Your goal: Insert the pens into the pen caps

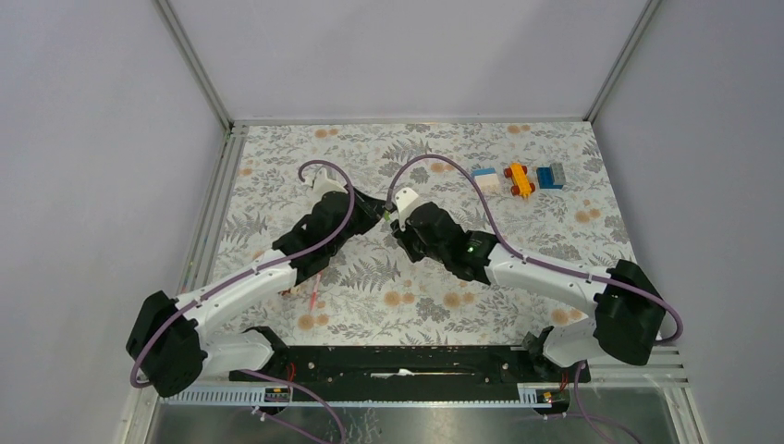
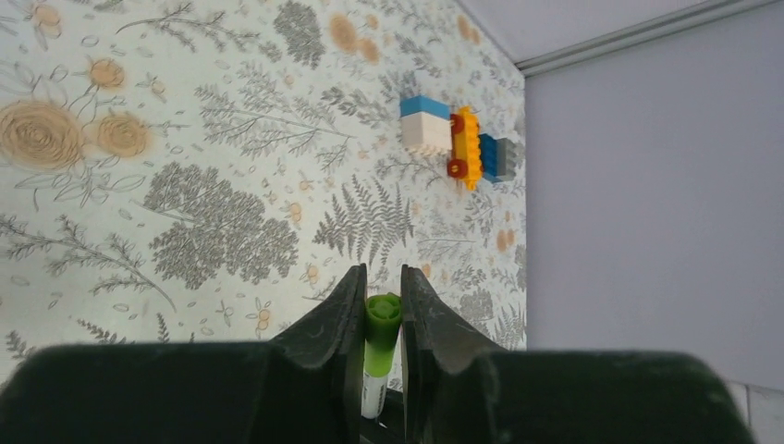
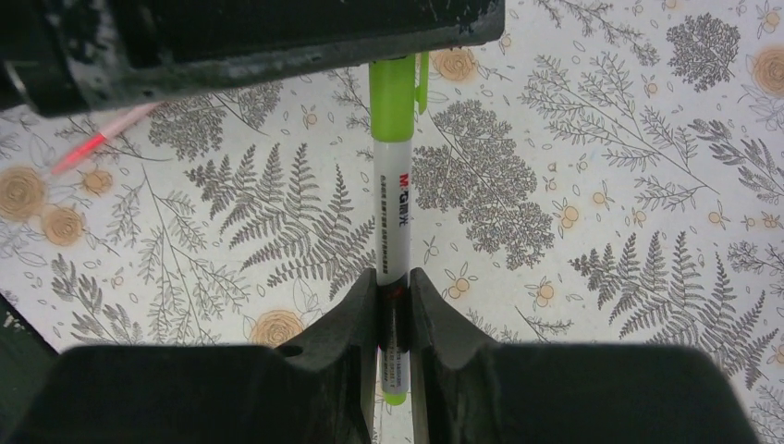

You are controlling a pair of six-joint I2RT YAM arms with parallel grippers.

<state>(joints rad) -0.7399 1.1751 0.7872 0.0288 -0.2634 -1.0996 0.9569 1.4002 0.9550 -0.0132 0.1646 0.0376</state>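
**A:** How far along is the job?

**B:** The first pen looks nearly capped. The right claw (image 3: 393, 277) pinches the white barrel of the green pen (image 3: 392, 222). The left claw (image 2: 381, 276) is pressed onto the green cap (image 3: 393, 92), which sits on the pen's end, seated or nearly so. Both are held in mid-air, centre of the overhead frame.

**A:** And what is left?

**B:** One pink pen lies on the worktop (image 1: 462, 305) at lower left, beside the left arm, and apparently waits its turn. Its cap cannot be made out.

**A:** What does one view add?

**B:** Both wrist views show barrel and cap in one line. The left wrist view gives the green cap and some white barrel between its fingers, plus the toy blocks (image 2: 462, 143) at upper right. The overhead view alone shows the two arms meeting.
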